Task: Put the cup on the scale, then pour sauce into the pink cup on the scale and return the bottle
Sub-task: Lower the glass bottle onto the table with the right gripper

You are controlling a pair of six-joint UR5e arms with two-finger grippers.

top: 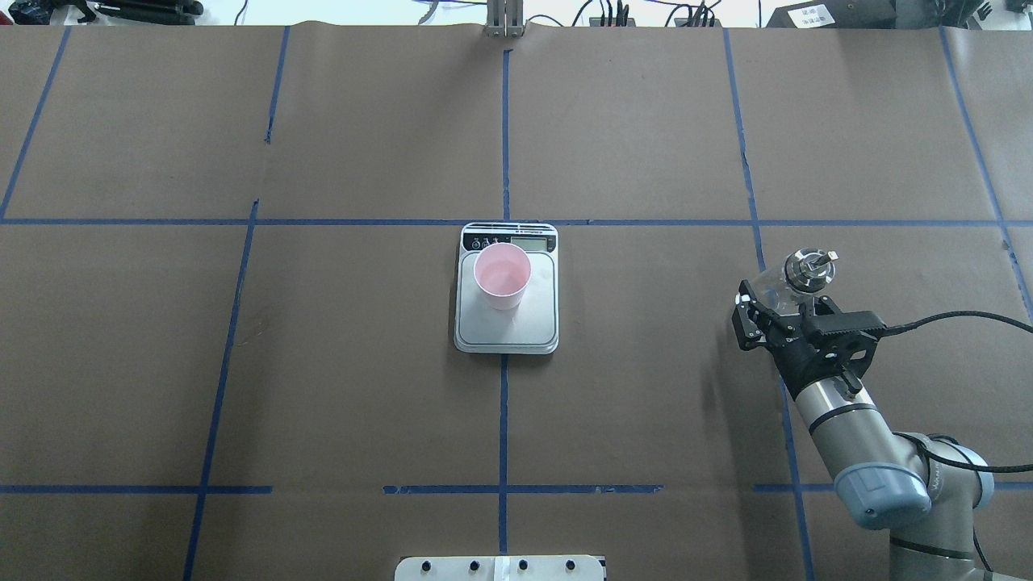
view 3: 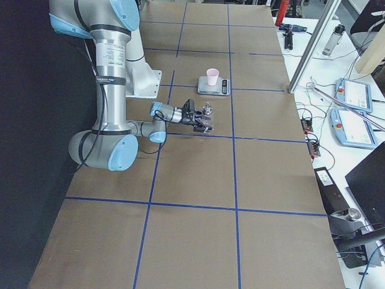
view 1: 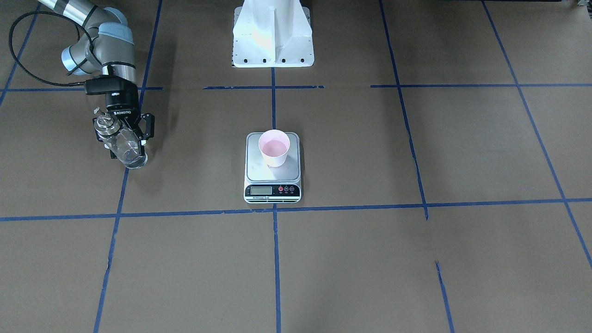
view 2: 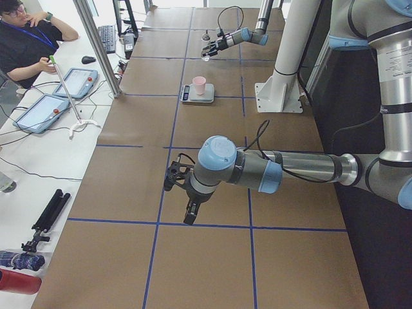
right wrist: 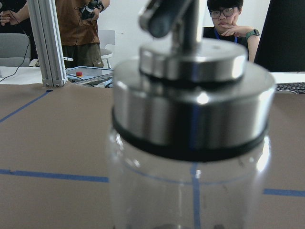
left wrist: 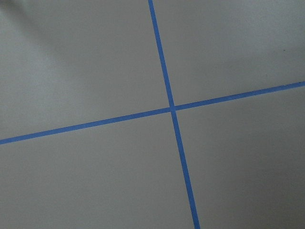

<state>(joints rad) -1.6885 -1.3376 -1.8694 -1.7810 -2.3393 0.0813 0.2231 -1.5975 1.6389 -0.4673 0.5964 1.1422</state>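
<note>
The pink cup (view 1: pixel 274 148) stands upright on the far half of the scale (view 1: pixel 259 172) at the table's middle; both also show in the overhead view, cup (top: pixel 502 276) and scale (top: pixel 534 327). My right gripper (view 1: pixel 127 147) is shut on the clear glass bottle (view 1: pixel 132 158) with its metal cap, well off to my right of the scale, low over the table (top: pixel 771 282). The bottle fills the right wrist view (right wrist: pixel 190 119); I cannot make out the sauce level. My left gripper (view 2: pixel 179 196) shows only in the exterior left view, far from the scale; it is open.
The white robot base (view 1: pixel 273 34) stands behind the scale. Blue tape lines (top: pixel 503 387) cross the brown table cover. Operators and tablets (view 2: pixel 45 109) are on a side table beyond the far edge. The left wrist view shows only tape lines (left wrist: pixel 172 109).
</note>
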